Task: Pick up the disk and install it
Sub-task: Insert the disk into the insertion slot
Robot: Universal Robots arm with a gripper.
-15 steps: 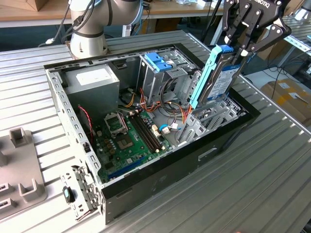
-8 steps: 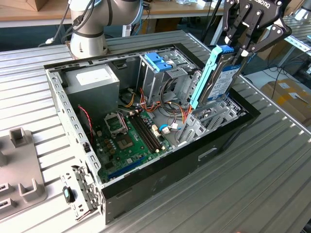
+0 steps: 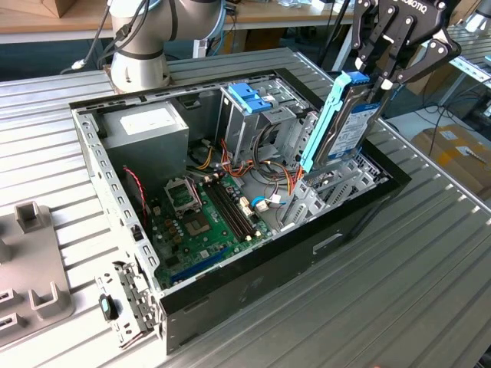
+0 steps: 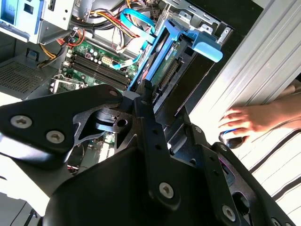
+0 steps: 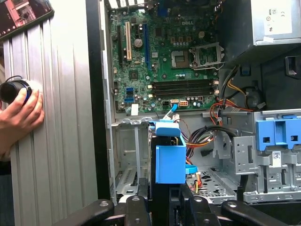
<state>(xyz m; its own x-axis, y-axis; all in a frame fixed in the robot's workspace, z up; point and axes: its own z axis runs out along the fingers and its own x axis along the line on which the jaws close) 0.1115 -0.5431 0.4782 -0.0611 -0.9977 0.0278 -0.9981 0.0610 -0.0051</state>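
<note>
The disk point(image 3: 349, 126) is a silver drive with a white and blue label and a blue plastic edge frame point(image 3: 322, 123). It stands on edge, slightly tilted, and its lower end dips into the drive bay point(image 3: 345, 180) at the right end of the open computer case in the exterior view. My gripper point(image 3: 381, 77) is shut on its upper end from above. In both wrist views the disk is seen edge-on past the black fingers point(image 4: 146, 94), as the blue frame point(image 4: 157, 47) point(image 5: 169, 157) over the metal bay point(image 5: 129, 160).
Inside the case point(image 3: 253, 264) are a grey power supply box point(image 3: 149, 126), a metal cage with a blue handle point(image 3: 249, 100), a green motherboard point(image 3: 196, 218) and loose cables. A person's hand point(image 5: 19, 113) point(image 4: 249, 120) rests on the slatted table beside the case. Grey fixtures point(image 3: 31, 264) stand at the exterior view's left.
</note>
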